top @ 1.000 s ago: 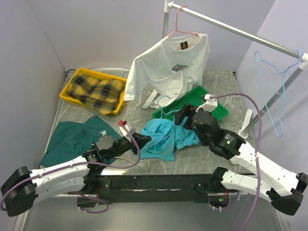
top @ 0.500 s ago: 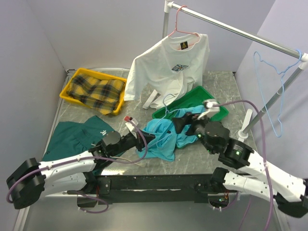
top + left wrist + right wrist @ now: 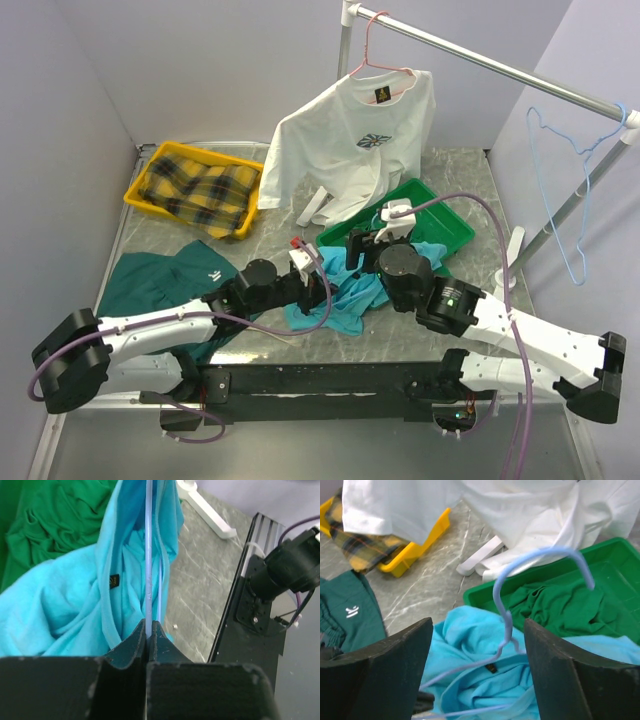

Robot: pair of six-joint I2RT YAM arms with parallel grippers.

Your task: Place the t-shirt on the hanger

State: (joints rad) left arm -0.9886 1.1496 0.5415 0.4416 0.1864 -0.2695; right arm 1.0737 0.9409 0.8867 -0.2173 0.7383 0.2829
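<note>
Left gripper (image 3: 149, 628) clamped tight on the hanger (image 3: 149, 580), pinching its wire where it runs between folds of the t-shirt (image 3: 60, 605). Right gripper (image 3: 477, 625) has its jaws spread wide, holding nothing, and hovers over the shirt's collar from 3 o'clock. T-shirt lies bunched mid-table, its 1 o'clock edge over the green tray (image 3: 455, 228). Hanger hook pokes up out of the cloth near the collar label. One arm wire lies on top of the fabric, so the shoulders look not seated. Judgement: roughly midway. Hanger is partly threaded, shirt not yet spread over both arms, nothing hung. Far back at 12 o'clock, white t-shirt (image 3: 350, 140) hangs from the rail (image 3: 500, 65).
</note>
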